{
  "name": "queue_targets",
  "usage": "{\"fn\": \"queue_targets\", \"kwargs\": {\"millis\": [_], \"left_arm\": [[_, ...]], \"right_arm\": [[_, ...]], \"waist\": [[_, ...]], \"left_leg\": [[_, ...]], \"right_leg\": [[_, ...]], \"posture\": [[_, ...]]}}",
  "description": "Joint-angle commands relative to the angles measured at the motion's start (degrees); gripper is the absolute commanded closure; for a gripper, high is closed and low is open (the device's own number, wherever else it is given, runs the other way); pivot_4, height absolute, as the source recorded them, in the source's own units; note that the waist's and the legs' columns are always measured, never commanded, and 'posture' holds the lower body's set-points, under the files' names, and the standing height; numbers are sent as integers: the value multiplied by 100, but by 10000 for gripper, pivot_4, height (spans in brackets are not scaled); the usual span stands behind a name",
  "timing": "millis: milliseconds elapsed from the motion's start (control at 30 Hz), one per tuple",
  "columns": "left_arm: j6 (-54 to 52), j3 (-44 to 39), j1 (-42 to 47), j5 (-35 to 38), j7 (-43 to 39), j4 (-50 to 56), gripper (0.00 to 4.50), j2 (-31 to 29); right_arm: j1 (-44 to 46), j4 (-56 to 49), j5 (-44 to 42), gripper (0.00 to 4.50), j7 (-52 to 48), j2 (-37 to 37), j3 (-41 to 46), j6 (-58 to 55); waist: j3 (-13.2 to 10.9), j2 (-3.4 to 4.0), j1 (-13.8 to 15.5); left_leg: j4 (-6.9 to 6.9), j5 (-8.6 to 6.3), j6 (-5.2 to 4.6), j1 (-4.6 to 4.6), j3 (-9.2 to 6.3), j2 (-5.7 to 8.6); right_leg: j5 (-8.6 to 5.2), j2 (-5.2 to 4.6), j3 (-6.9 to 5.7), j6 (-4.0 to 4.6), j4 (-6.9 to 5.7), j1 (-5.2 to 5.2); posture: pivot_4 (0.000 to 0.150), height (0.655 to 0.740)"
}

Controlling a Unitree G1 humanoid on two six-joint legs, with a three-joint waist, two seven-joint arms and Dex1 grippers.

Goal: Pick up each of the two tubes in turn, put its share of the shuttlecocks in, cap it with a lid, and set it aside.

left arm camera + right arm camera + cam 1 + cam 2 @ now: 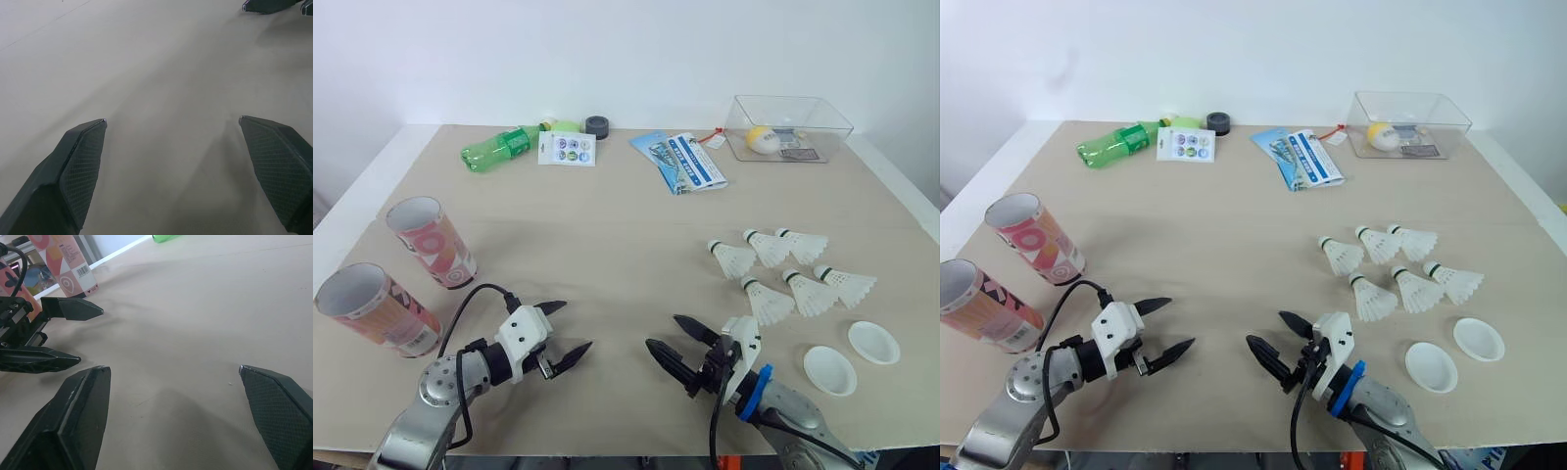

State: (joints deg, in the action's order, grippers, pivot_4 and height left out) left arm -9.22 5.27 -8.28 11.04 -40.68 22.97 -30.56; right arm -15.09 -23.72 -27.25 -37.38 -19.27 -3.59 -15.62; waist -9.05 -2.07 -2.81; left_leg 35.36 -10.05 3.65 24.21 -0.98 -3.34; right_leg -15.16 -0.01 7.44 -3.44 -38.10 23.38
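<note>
Two pink patterned tubes stand open-topped at the table's left: one point(431, 242) farther back, the other point(377, 309) near the front edge. Several white shuttlecocks point(783, 274) lie in a cluster at the right. Two white lids point(829, 370) point(873, 342) lie in front of them. My left gripper point(564, 334) hovers open and empty at the front, right of the tubes. My right gripper point(668, 338) is open and empty too, left of the lids, facing the left gripper point(73, 333). A tube point(68, 262) shows beyond it.
A green bottle point(501, 147), a sticker card point(568, 149), a dark tape roll point(598, 125) and a blue leaflet point(681, 162) lie along the back. A clear plastic box point(786, 127) holding a yellow-and-white ball stands back right. Bare tabletop point(607, 245) spans the middle.
</note>
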Motion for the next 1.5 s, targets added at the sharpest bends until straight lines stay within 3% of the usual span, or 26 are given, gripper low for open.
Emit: {"fn": "queue_targets", "kwargs": {"millis": [33,767,1133,1300,1500], "left_arm": [[45,-47,-45,63,-54,223,0,-56],[97,-131,100,283,-233,36,0,36],[-227,-358,-1044,-34,1621,1200,0,1141],[46,-623,-1828,-595,2780,1486,0,1937],[440,-622,-2720,-1348,3780,1764,0,2632]], "right_arm": [[68,-45,-49,136,-50,-78,-28,-114],[521,-99,-351,136,-714,-547,15,-329],[3068,829,-867,136,-2850,-1580,-224,-816],[4031,1956,-280,136,-3801,-1487,-758,-227],[4599,3002,167,136,-4141,-1178,-848,554]], "waist": [[0,0,-1],[-3,5,1],[-15,4,-11],[-17,1,-10],[-24,-5,-15]], "left_leg": [[0,0,0,0,0,0],[0,0,0,2,1,1],[3,1,-1,3,-8,2],[6,1,-2,4,-14,2],[7,0,-2,7,-12,10]], "right_leg": [[0,0,0,0,0,0],[-1,1,-2,0,0,0],[1,15,2,-5,0,-6],[1,19,2,-7,0,-11],[0,14,5,-10,0,-6]], "posture": [[1500,7400],[1500,7400],[1500,7400],[1500,7400],[1500,7400]]}}
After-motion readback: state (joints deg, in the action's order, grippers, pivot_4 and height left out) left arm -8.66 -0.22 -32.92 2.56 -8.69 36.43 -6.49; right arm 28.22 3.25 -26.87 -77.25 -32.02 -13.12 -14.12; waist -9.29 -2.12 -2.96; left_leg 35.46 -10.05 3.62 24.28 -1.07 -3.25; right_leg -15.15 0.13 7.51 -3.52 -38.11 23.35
